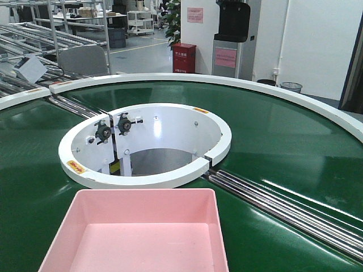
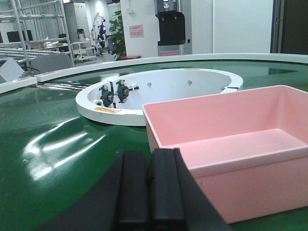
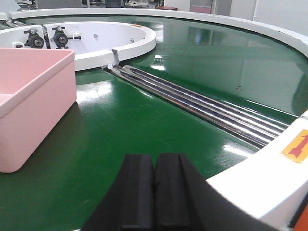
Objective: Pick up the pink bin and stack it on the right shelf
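Bright, even overhead indoor light in all 3 views; white glare streaks lie on the glossy green belt and the steel rollers; the pink bin casts only a soft shadow at its base; the left gripper and right gripper, close to the lens, look slightly soft; the far hall is pale and grainy.

On the green conveyor belt, the pink bin, upright
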### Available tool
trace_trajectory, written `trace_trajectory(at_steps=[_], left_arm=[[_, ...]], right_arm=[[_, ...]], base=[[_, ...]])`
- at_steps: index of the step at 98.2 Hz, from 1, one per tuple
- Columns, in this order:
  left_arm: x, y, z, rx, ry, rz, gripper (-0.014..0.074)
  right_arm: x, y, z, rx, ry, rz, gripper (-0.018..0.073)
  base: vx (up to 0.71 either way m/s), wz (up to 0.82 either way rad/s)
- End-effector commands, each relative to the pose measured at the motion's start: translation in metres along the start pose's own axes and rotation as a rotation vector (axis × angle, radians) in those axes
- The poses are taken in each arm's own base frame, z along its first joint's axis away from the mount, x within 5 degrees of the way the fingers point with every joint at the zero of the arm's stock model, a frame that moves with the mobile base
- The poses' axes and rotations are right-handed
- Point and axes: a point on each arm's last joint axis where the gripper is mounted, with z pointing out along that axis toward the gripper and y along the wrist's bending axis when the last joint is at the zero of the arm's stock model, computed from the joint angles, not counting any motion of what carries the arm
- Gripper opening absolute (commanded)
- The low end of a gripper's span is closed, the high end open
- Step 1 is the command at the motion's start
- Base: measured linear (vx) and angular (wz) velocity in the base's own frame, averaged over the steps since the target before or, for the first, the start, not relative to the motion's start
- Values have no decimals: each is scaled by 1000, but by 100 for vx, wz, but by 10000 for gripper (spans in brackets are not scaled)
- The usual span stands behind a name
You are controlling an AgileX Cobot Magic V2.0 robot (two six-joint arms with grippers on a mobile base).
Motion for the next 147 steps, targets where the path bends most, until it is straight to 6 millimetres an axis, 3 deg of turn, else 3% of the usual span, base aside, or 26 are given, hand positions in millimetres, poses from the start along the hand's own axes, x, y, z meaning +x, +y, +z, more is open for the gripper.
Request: trace_trajectory(at_steps=[1, 71, 84, 98, 108, 121, 134, 147], left_arm=[[-6, 1, -1, -10, -92, 0, -8], [-6, 1, -1, -10, -94, 0, -8], [-24, 3, -4, -28, -251, -16, -8], [-68, 7, -17, -18, -472, -186, -8], [-107, 8, -25, -7, -490, -175, -8], [-181, 11, -26, -22, -494, -69, -8], [-242, 14, 9, -27, -427, -2, -8], [-263, 14, 51, -12, -315, -12, -8]], right_arm=[[-9, 0, -1, 2, -101, -22, -8], [-13, 0, -2, 0, -148, -22, -8], [-21, 1, -4, -7, -228, 8, -8], [-62, 0, -19, -16, -411, 48, -8], [-109, -1, -40, 6, -492, -34, -8], [-183, -3, -60, 30, -533, -82, -8], [-247, -5, -46, 35, -497, -85, -8], [-273, -5, -20, 29, -454, -78, -8]], base=[[0, 0], [0, 0], [0, 0], [0, 0], [0, 0], [0, 0], [0, 0], [0, 0]])
